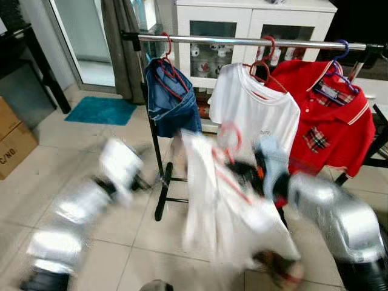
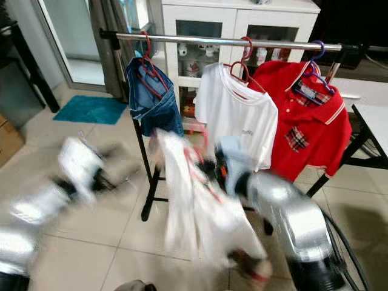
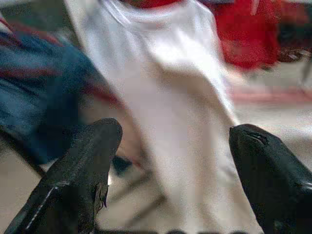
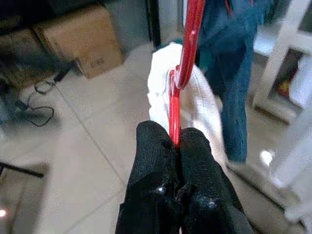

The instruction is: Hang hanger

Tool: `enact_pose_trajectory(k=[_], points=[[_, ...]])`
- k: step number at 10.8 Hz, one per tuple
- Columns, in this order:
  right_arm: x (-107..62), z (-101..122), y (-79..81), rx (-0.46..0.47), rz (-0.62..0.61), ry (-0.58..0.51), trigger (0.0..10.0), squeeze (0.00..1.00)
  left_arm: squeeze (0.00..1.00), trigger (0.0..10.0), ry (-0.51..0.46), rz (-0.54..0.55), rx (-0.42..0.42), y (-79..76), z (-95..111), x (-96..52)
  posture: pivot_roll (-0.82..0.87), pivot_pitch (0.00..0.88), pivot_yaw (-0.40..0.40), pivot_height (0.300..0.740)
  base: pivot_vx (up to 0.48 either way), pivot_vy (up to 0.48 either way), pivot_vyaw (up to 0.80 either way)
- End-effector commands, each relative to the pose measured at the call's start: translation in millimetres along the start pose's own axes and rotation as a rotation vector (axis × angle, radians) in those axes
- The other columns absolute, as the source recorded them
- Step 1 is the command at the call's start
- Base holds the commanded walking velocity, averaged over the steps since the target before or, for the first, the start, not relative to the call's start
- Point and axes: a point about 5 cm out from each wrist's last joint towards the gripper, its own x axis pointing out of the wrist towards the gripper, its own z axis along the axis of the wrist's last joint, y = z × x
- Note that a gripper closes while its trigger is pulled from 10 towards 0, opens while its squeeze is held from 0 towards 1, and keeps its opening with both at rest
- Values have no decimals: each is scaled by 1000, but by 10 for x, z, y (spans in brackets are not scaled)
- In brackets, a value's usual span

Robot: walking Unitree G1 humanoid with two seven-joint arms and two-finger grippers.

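My right gripper [image 4: 176,139] is shut on a red hanger [image 4: 184,63] that carries a white garment [image 1: 218,206]; both are blurred in the eye views, below and in front of the clothes rail [image 1: 254,42]. The hanger's hook [image 1: 229,136] sits well under the rail. My left gripper [image 3: 170,141] is open, its fingers [image 3: 87,161] spread before the white garment [image 3: 170,97], and its arm [image 1: 118,167] is blurred at the lower left. On the rail hang blue jeans [image 1: 170,100], a white T-shirt [image 1: 254,109] and a red polo shirt [image 1: 330,121].
A white cabinet [image 1: 254,24] stands behind the rail. The rail's black stand [image 1: 160,182] rises from the tiled floor. Cardboard boxes [image 1: 12,136] sit at the left, a teal mat [image 1: 100,110] lies by the door, and a black table frame [image 1: 379,145] is at the right.
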Motion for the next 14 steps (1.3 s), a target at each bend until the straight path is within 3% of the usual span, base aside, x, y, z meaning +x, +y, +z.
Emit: enact_pose_trajectory(k=[1, 3, 4, 7, 9, 10, 11, 14], points=[[-16, 172, 40, 5, 11, -56, 0, 0, 0, 10000, -7, 31, -26, -2, -64, 58, -90, 6, 22, 740, 0, 0, 0], [-10, 349, 119, 23, 40, -101, 0, 0, 0, 10000, -11, -32, -141, -128, -200, 142, -107, 12, 22, 740, 0, 0, 0], [-39, 517, 178, 39, 73, -144, 0, 0, 0, 10000, 1, -68, -142, -198, -304, 180, -120, 15, 24, 740, 0, 0, 0], [-103, 654, 233, 66, 106, -156, 0, 0, 0, 10000, -58, -100, -90, -233, -286, 348, -134, 16, 25, 740, 0, 0, 0], [-120, 672, 259, 88, 115, -153, 0, 0, 0, 10000, -148, 47, 4, -93, -159, 445, -142, 16, 31, 740, 0, 0, 0], [-130, 653, 266, 98, 112, -141, 0, 0, 0, 6431, -168, 10, -27, -131, -147, 498, -141, 17, 34, 740, 0, 0, 0], [-129, 645, 272, 103, 112, -137, 0, 0, 0, 0, -165, -27, -52, -170, -162, 531, -141, 17, 36, 740, 0, 0, 0], [-129, 650, 286, 109, 111, -135, 0, 0, 0, 0, -169, -42, -69, -174, -194, 557, -141, 7, 41, 740, 0, 0, 0]])
